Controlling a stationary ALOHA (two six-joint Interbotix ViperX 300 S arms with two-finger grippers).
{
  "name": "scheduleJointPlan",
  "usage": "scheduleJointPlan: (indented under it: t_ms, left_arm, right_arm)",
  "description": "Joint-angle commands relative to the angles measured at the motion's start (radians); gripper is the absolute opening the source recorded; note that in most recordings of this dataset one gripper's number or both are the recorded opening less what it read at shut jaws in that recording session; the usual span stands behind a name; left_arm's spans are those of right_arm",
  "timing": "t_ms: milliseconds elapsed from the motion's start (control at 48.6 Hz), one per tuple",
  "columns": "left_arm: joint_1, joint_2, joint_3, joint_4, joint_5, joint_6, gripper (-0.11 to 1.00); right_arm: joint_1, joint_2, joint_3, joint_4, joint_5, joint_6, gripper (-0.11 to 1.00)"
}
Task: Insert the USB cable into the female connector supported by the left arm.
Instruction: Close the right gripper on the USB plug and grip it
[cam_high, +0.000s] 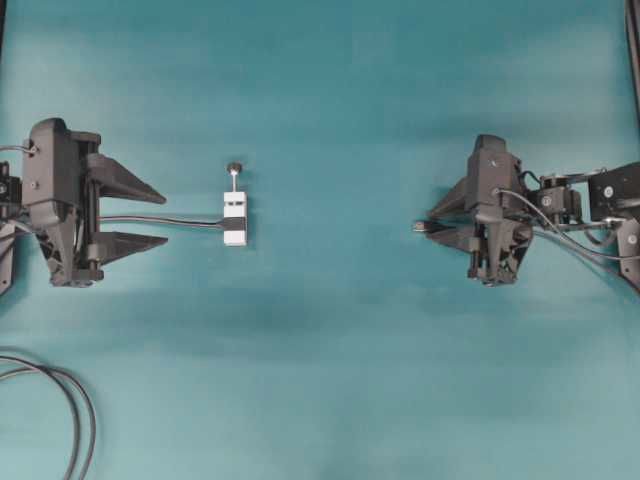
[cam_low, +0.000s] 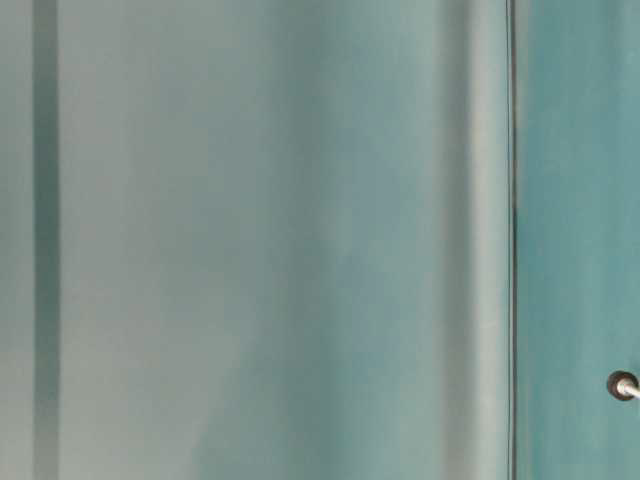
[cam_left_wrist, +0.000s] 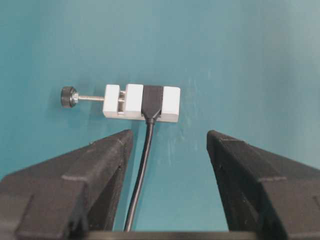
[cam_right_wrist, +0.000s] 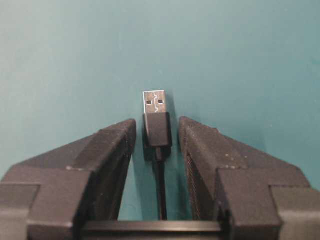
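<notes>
the left pincer (cam_high: 150, 218), black with two solid wedge fingers, stands wide apart and grasps nothing; the thin black cable (cam_left_wrist: 141, 170) fixed to the small white rectangular female connector block (cam_high: 234, 218) runs back between its fingers without touching them in the wrist view. the block lies on the counter just ahead of the fingertips, its thin pin with a dark round knob (cam_high: 234, 168) pointing toward the far edge. the right pincer (cam_high: 432, 222) is partly open, its two black fingers flanking the dark rectangular plug of the usb cable (cam_right_wrist: 157, 127); narrow gaps show on both sides, so it has no grasp on it. the metal tip sticks out past the fingertips toward the block, well apart from it. both pincers slant down toward each other from the counter's left and right edges. the counter (cam_high: 340, 380) is plain teal; a thicker looped black cable (cam_high: 75, 410) lies at its near left corner.
</notes>
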Motion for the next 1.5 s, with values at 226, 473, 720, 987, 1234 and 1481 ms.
scheduleJointPlan:
  t_ms: [226, 473, 720, 987, 1234, 1481]
  left_arm:
    - [-0.002, -0.002, -0.012, -0.002, -0.005, -0.011, 0.65]
    - [-0.002, -0.002, -0.011, -0.002, -0.003, -0.011, 0.64]
    - [-0.002, -0.002, -0.005, -0.002, -0.003, -0.011, 0.64]
    - [-0.002, -0.002, -0.008, -0.002, -0.003, -0.011, 0.64]
    - [-0.002, -0.002, -0.005, -0.002, -0.005, -0.011, 0.64]
    - [-0.002, -0.002, 0.011, 0.000, -0.008, -0.012, 0.64]
  right_arm:
    - [0.015, -0.008, -0.014, -0.003, 0.005, -0.002, 0.33]
    - [0.012, -0.072, -0.008, -0.003, 0.066, -0.003, 0.30]
    - [0.006, -0.117, 0.014, -0.003, 0.126, -0.005, 0.30]
    - [0.005, -0.117, 0.006, -0.023, 0.124, -0.031, 0.22]
    - [-0.005, -0.117, -0.012, -0.023, 0.126, -0.037, 0.21]
    - [-0.021, -0.117, -0.069, -0.023, 0.176, -0.040, 0.21]
